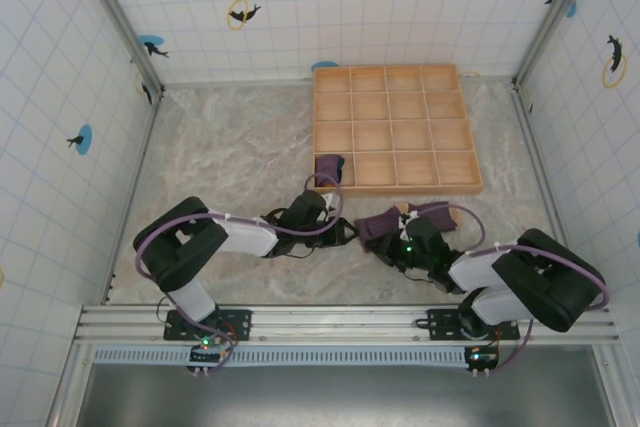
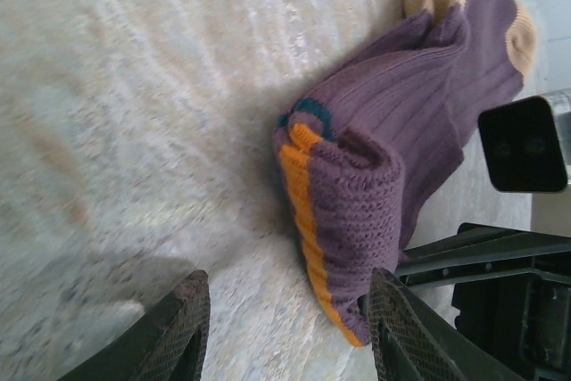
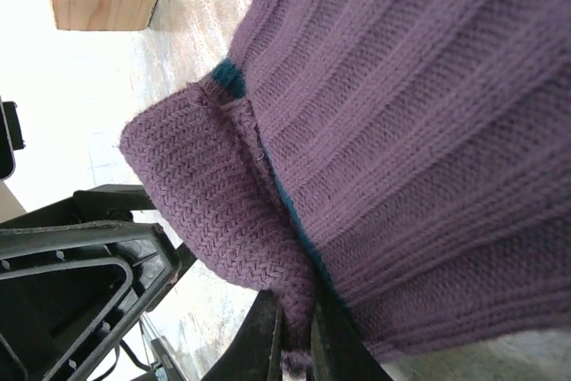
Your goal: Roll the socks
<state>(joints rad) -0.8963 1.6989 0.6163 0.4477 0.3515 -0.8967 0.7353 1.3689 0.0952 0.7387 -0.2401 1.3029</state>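
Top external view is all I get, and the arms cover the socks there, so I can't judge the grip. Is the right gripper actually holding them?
Observer: Yes. In the right wrist view the right gripper is shut on a fold of the socks.
Operator: And the left gripper?
Observer: The left gripper is open. The folded end of the socks lies between its fingers, close to one of them and not clamped.
Operator: Any marking on that end?
Observer: An orange stripe runs along the folded edge, with a teal band at its top.
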